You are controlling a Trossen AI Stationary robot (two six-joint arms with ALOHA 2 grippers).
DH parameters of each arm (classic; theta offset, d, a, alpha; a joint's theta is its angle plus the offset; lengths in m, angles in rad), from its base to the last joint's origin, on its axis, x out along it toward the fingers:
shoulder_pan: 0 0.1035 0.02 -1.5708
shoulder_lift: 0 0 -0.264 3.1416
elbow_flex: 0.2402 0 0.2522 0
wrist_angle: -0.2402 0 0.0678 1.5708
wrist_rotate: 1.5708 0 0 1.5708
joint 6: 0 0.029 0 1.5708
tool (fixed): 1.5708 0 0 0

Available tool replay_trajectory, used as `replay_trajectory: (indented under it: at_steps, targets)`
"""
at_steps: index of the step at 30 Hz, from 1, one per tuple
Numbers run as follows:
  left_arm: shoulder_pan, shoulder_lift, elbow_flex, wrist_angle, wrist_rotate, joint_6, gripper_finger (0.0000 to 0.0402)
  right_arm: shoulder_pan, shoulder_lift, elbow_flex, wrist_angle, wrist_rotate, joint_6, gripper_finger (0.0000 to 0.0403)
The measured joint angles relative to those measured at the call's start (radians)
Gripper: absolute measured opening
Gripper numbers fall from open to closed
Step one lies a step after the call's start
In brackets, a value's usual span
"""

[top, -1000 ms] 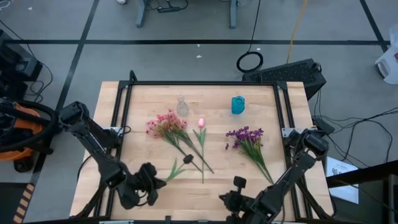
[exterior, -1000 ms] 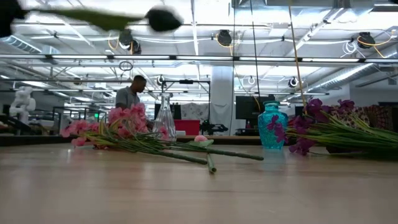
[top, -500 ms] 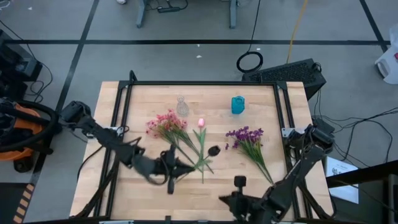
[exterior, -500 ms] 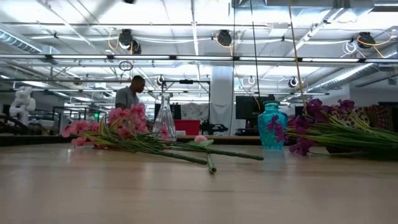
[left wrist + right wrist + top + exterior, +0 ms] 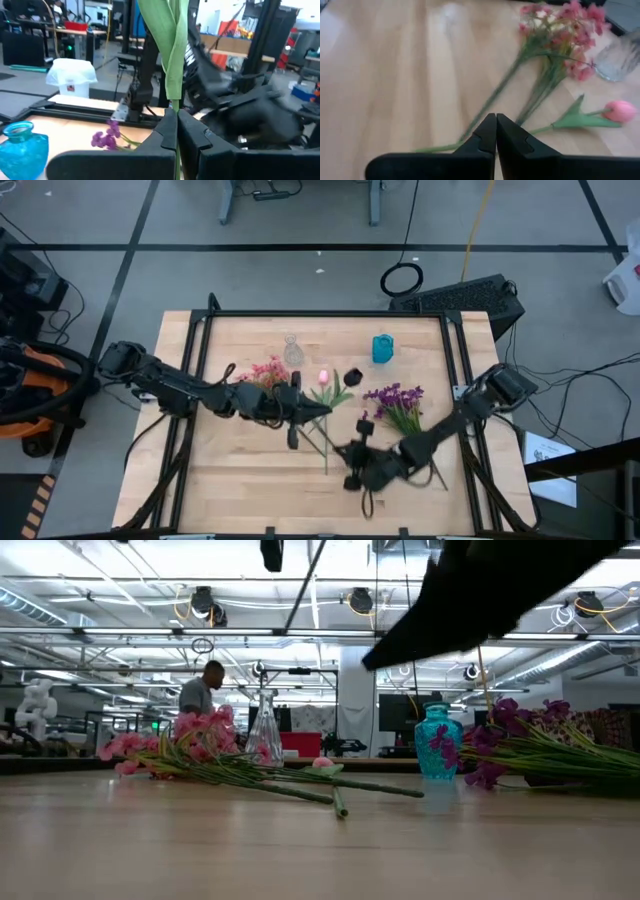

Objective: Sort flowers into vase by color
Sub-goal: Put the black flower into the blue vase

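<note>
A green stem (image 5: 172, 45) has been lifted from the surface (image 5: 230, 470) and is pinched in the closed left gripper (image 5: 176, 117) over the pink flowers (image 5: 268, 377), judged bound for a vase (image 5: 292, 352), while the right gripper (image 5: 496, 120), shut and empty, has been brought mid-surface.

Left pincer (image 5: 312, 409) gripping green stem (image 5: 332, 393) (dark bud (image 5: 352, 376)); right pincer (image 5: 352, 477) over table (image 5: 230, 470).

1. The desk (image 5: 230, 470) was pale wood with a visible grain and a soft sheen.
2. Near its far edge, a small vase (image 5: 292, 352) looked like clear glass.
3. Beside it, the teal vase (image 5: 382, 348) was glossy, faceted glass.
4. The left end effector (image 5: 176, 131) had matt black plastic-looking fingers (image 5: 192, 136).
5. The desk's frame (image 5: 330, 314) was dark metal.
</note>
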Motion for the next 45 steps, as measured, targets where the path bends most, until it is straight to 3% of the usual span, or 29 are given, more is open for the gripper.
replay_trajectory:
  at_steps: [7, 10, 14, 22, 29, 35, 45]
  targets:
    - [0.056, 0.001, -0.089, 0.128, 0.056, 0.0, 0.0, -0.097, -0.085, -0.289, 0.629, -0.112, -0.159, 0.0004]
    - [0.074, 0.002, -0.116, 0.153, 0.084, 0.012, 0.0, -0.138, -0.136, -0.368, 0.827, -0.137, -0.218, 0.0009]
    - [0.089, 0.002, -0.134, 0.171, 0.11, 0.051, 0.0, -0.197, -0.22, -0.432, 1.021, -0.272, -0.283, 0.0042]
    - [0.107, 0.002, -0.134, 0.196, 0.113, 0.149, 0.0, -0.255, -0.302, -0.408, 1.101, -0.284, -0.416, 0.0132]
    - [0.14, 0.005, -0.134, 0.201, 0.156, 0.158, 0.0, -0.285, -0.293, -0.329, 1.066, -0.292, -0.455, 0.0179]
    - [0.154, 0.008, -0.134, 0.202, 0.157, 0.181, 0.0, -0.297, -0.292, -0.293, 1.037, -0.292, -0.457, 0.0192]
    - [0.169, 0.008, -0.134, 0.21, 0.155, 0.191, 0.0, -0.332, -0.292, -0.279, 0.975, -0.292, -0.404, 0.0174]
